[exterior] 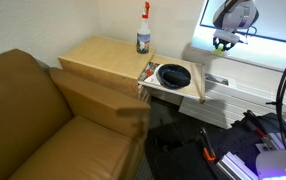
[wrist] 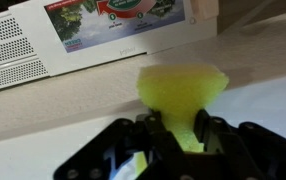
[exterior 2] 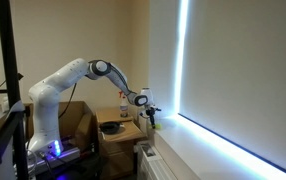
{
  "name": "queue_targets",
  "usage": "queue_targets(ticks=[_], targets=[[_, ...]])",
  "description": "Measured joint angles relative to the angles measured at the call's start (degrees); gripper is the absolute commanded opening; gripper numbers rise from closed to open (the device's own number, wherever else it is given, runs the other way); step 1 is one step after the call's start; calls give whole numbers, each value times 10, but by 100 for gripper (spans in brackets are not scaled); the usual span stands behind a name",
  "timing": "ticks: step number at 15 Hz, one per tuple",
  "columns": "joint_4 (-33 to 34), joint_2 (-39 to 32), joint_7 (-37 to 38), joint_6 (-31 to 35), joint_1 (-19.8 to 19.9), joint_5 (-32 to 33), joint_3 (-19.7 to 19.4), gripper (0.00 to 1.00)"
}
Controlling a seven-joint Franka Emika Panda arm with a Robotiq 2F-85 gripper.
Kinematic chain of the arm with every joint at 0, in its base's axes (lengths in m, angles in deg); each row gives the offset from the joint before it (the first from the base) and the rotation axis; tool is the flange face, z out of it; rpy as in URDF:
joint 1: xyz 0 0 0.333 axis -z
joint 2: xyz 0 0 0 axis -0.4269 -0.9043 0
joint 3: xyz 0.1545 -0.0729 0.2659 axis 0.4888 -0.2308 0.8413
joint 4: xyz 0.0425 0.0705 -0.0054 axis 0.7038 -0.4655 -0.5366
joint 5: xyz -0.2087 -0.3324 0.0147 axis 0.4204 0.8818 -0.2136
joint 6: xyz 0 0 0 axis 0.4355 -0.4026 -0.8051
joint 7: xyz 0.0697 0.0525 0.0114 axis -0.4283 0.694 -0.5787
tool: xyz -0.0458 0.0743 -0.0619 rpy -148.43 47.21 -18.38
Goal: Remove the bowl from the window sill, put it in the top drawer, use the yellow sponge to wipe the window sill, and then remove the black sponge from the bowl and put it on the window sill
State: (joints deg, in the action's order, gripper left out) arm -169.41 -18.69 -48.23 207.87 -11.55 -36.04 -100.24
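We judged that the wiping step was in hand. The bowl (exterior: pixel 173 75) was off the window sill (wrist: pixel 53 125) and lay in the open top drawer (exterior: pixel 195 92) of the wooden desk (exterior: pixel 98 55), so the first part of the task looked finished. In the wrist view the yellow sponge (wrist: pixel 183 88) was over the white window sill, close to its front edge.

The end effector (wrist: pixel 183 128) was closed on the yellow sponge: its two fingers (wrist: pixel 159 132) pressed a narrow part of the sponge from both sides, and the wider part stood out in front of them. In both exterior views the end effector (exterior: pixel 226 42) (exterior 2: pixel 148 115) hung at the window, with the arm stretched out from the base. We could not tell whether the sponge touched the window sill or was just above it.

For the next move, we thought the sponge needed to be pressed flat on the window sill and drawn along it with an even, light force, so that it would not slip out of the grip. After this, the black sponge must be taken from the bowl. The inside of the bowl looked dark, and we could not tell the black sponge apart from it.
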Motion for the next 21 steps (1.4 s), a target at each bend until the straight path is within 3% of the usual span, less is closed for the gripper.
queue_targets(ticks=[1, 2, 10, 12, 17, 21], targets=[[8, 0, -13, -14, 5, 0, 8, 2], [17, 0, -30, -34, 13, -2, 23, 6], [112, -2, -179, -250, 101, -71, 144, 4], [134, -8, -214, -275, 120, -82, 152, 4], [192, -53, -232, -263, 142, -82, 145, 4], [248, -93, -223, -329, 161, -97, 147, 4]])
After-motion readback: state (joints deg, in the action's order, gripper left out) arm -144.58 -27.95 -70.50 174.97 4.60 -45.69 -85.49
